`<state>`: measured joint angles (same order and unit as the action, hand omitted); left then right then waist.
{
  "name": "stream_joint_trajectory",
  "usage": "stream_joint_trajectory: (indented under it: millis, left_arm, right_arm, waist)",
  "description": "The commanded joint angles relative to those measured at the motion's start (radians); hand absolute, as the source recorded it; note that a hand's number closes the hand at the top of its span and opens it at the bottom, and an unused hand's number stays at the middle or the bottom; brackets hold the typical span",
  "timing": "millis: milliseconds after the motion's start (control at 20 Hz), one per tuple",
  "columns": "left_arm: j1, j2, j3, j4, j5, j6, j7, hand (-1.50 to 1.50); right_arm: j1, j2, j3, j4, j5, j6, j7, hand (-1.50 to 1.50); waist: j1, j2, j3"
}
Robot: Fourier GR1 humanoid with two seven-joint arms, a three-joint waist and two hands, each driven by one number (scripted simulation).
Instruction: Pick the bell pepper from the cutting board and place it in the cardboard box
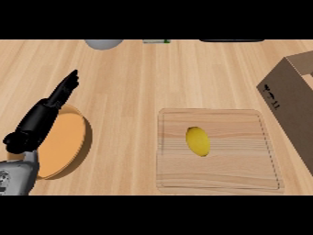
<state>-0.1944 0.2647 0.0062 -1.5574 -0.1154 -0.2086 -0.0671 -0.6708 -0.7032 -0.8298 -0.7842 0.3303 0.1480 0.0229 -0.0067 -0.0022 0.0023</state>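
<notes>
Head view looks steeply down on a light wooden counter [131, 82]; nearest, at the lower left, a grey forearm [9, 176] comes in from the bottom edge and carries the left hand [40, 120], black, stretched up and away with its fingers [67, 85] straight and together, holding nothing, their tips over bare counter; under the wrist and forearm lies an orange plate [70, 142], round, its right rim showing clear of the arm; to the right of the plate, apart from it, sits a pale wooden cutting board [220, 172] with rounded corners and a shallow groove running inside its edge; on the board, a little left of its middle, rests the yellow bell pepper [198, 141], a smooth oval lying lengthwise, untouched by any hand; the right hand shows nowhere; right of the board, just beside its far right corner, stands the brown cardboard box [301, 124], its near wall dark and printed with small black marks, its top open at the upper right; farthest off, along the counter's back edge, a grey rounded object [104, 44] is cut by the frame, with a small green and white item [157, 41] and a dark flat shape [231, 40] beside it, too cropped to name.
</notes>
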Motion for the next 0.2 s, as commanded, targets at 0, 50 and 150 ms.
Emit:
stream_joint_trajectory:
  millis: [0, 50, 150]
  left_arm:
    - [0.047, 0.006, 0.01, -0.067, 0.033, -0.027, 0.016, 0.0]
    - [-0.051, 0.012, 0.021, 0.001, 0.009, -0.01, 0.027, 0.0]
    - [0.02, 0.046, 0.042, -0.006, 0.017, -0.04, -0.036, 0.0]
  right_arm:
    - [0.025, -0.044, -0.122, 0.073, -0.095, -0.041, -0.026, -1.5]
    - [0.027, -0.042, -0.135, 0.084, -0.114, -0.048, -0.059, -1.5]
    - [0.086, -0.076, -0.173, 0.146, -0.136, -0.047, -0.149, -1.5]
  waist:
    - [0.016, 0.003, -0.001]
    - [0.005, 0.006, -0.001]
    - [0.015, 0.007, 0.0]
